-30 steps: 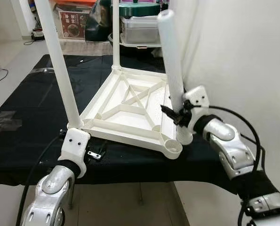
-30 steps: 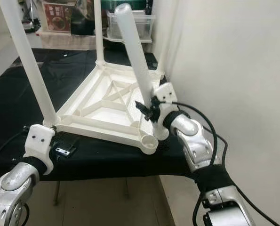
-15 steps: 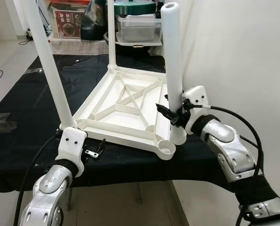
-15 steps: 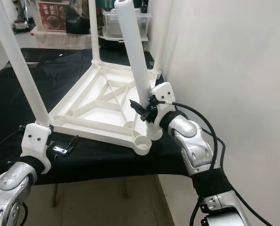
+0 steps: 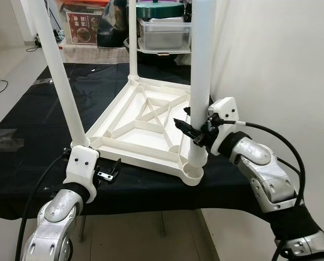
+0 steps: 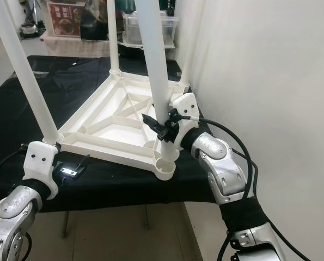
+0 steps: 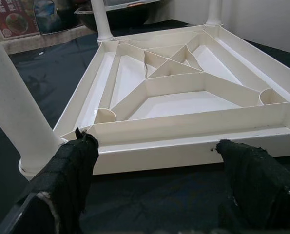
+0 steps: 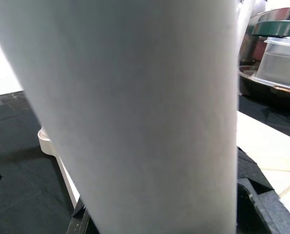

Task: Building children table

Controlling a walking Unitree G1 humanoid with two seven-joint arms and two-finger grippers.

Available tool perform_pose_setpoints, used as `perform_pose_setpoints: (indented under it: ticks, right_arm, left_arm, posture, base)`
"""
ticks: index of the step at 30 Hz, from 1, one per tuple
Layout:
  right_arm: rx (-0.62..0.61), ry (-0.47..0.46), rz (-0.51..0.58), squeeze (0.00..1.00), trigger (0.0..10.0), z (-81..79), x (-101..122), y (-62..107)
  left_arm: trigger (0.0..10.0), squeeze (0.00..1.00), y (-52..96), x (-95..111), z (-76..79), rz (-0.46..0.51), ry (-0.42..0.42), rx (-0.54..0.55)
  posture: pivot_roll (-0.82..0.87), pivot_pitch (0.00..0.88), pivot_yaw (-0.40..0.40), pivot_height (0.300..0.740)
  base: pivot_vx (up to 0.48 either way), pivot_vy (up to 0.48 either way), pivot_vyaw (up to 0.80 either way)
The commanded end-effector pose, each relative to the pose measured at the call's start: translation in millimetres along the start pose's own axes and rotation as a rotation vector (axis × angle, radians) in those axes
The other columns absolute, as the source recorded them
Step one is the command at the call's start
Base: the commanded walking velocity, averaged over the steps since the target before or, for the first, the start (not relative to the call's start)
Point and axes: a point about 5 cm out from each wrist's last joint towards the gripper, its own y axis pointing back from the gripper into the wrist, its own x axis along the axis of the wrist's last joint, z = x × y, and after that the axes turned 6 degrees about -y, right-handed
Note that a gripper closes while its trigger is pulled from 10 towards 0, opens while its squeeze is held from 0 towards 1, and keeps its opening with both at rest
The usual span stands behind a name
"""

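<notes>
**Inspector A:** One change against the earlier frames: the white leg [image 5: 200,81] in the right gripper [image 5: 190,130], then tilted beside the near right corner socket [image 5: 192,173], is now held upright with its foot above that socket.

**Inspector B:** Finger state?

**Inspector A:** Right fingers clamped on the leg, low down. Left gripper [image 7: 154,165] fingers apart, holding nothing, just off the near left corner of the tabletop [image 5: 145,128].

**Inspector B:** Condition of the piece?

**Inspector A:** The tabletop lies upside down on the black cloth [image 5: 31,125], ribs showing. Legs stand at the near left corner [image 5: 61,81] and far left corner [image 5: 132,41].

**Inspector B:** Surroundings?

**Inspector A:** White wall [image 5: 276,70] right of the tabletop; storage containers [image 5: 164,30] and a printed box [image 5: 83,27] beyond it.
</notes>
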Motion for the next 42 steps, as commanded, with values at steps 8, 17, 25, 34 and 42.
perform_pose_setpoints:
  ticks: [8, 17, 25, 34, 42]
  right_arm:
    - [0.033, -0.011, -0.027, 0.0, 0.0, -3.4, -1.6, 10.6]
    - [0.091, -0.08, -0.074, 0.0, 0.0, -21.1, -12.4, 18.5]
    - [0.07, -0.151, -0.087, 0.0, 0.0, -30.5, -22.8, 13.8]
    - [0.093, -0.14, -0.105, 0.0, 0.0, -42.0, -35.1, 4.6]
    - [0.095, -0.174, -0.147, 0.0, 0.0, -29.0, -43.2, 5.0]
  left_arm:
    - [10.0, 0.0, -0.8, -2.8, 0.1, -0.004, 0.006, -0.002]
    - [10.0, 0.0, 2.1, -3.8, -2.9, -0.008, 0.019, 0.017]
    - [10.0, 0.0, 0.1, -2.3, -3.5, -0.003, 0.03, 0.027]
    - [10.0, 0.0, 0.6, -2.1, -6.9, -0.001, 0.029, 0.046]
    - [10.0, 0.0, 3.3, -4.9, -7.5, -0.011, 0.036, 0.06]
  posture:
    - [0.02, 0.0, -0.075, 0.74]
    - [0.02, 0.0, -0.076, 0.74]
    - [0.03, 0.0, -0.08, 0.74]
    - [0.06, 0.0, -0.098, 0.74]
    - [0.06, 0.0, -0.105, 0.74]
  base:
    - [0.0, 0.0, 0.0]
    - [0.0, 0.0, 0.0]
    - [0.0, 0.0, 0.0]
    - [0.0, 0.0, 0.0]
    - [0.0, 0.0, 0.0]
